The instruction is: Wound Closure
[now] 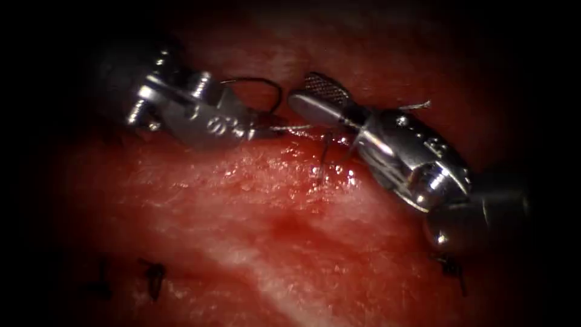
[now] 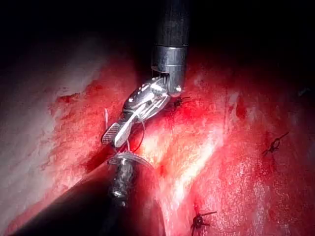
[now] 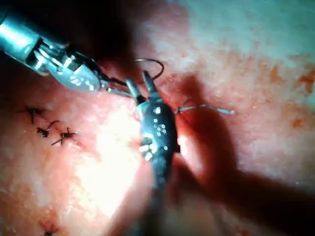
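The left arm's tool (image 1: 200,112) lies over the tissue (image 1: 254,242) on the left side of the cut (image 1: 315,138), its jaws pointing right and closed on one end of the needle (image 1: 266,91). The needle arcs up behind those jaws, above the tissue and not in it. The right arm's tool (image 1: 363,130) comes in from the right, its parted jaws just beside the left tool's tip, holding nothing. The thread (image 1: 324,154) runs down between the two tools into the tissue at the cut. Knotted stitches (image 1: 154,275) sit in front, towards the tissue's near left corner, well apart from both tools.
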`<state>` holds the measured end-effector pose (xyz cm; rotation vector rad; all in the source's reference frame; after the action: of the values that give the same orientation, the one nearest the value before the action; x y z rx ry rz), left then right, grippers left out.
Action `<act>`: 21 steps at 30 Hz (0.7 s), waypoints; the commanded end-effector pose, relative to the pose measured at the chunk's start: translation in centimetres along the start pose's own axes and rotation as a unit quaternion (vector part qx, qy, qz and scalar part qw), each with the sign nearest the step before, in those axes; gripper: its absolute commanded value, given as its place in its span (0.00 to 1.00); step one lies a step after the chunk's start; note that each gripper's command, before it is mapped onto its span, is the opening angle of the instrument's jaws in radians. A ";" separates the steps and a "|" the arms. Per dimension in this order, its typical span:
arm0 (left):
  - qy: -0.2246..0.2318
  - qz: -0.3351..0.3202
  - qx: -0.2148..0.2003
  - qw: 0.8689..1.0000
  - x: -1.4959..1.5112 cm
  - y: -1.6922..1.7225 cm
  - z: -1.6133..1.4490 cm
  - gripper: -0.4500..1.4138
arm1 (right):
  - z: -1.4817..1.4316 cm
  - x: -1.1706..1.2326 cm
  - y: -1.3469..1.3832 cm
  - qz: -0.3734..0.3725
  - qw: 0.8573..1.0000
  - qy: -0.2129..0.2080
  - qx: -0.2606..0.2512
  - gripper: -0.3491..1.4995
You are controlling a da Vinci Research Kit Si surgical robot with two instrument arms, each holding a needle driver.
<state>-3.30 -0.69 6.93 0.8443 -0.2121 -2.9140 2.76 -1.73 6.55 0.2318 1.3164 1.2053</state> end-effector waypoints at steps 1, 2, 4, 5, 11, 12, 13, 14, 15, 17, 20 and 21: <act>0.000 0.000 -0.001 1.000 0.04 0.07 0.07 0.00 | 0.02 -0.16 -0.06 0.015 1.000 0.001 -0.015 0.34; 0.000 0.000 -0.001 1.000 0.08 0.09 0.06 0.00 | -0.02 -0.19 -0.01 0.038 0.998 0.003 -0.044 0.34; 0.000 -0.001 -0.001 1.000 0.08 0.10 0.05 0.00 | -0.07 -0.21 0.04 0.054 0.996 0.000 -0.068 0.34; 0.000 0.000 -0.001 1.000 0.08 0.09 0.04 0.00 | -0.11 -0.22 0.08 0.066 0.995 0.001 -0.080 0.34; -0.004 0.001 0.000 1.000 0.01 0.05 0.05 0.00 | -0.36 -0.51 0.42 0.132 0.984 0.011 -0.118 0.37; -0.005 0.001 0.001 1.000 0.00 0.04 0.05 0.00 | -0.43 -0.60 0.53 0.158 0.980 0.019 -0.121 0.45; -0.005 0.001 0.001 1.000 0.00 0.04 0.06 0.00 | -0.47 -0.66 0.61 0.175 0.976 0.025 -0.123 0.54; -0.005 0.001 0.001 1.000 0.00 0.04 0.06 0.00 | -0.50 -0.70 0.66 0.185 0.974 0.029 -0.125 0.59; -0.005 0.001 0.001 1.000 0.00 0.03 0.06 0.00 | -0.52 -0.74 0.70 0.191 0.973 0.032 -0.127 0.64; -0.005 0.000 0.001 1.000 0.01 0.03 0.07 0.00 | -0.58 -0.80 0.78 0.201 0.969 0.039 -0.134 0.71; -0.006 0.000 0.001 1.000 0.01 0.01 0.09 0.00 | -0.63 -0.82 0.84 0.230 0.963 0.051 -0.134 0.74; -0.006 0.000 0.002 1.000 0.01 0.00 0.10 0.00 | -0.63 -0.82 0.84 0.248 0.959 0.056 -0.128 0.74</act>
<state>-3.31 -0.63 6.96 0.8272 -0.2202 -2.9205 1.88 -2.24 7.43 0.3212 1.2213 1.8269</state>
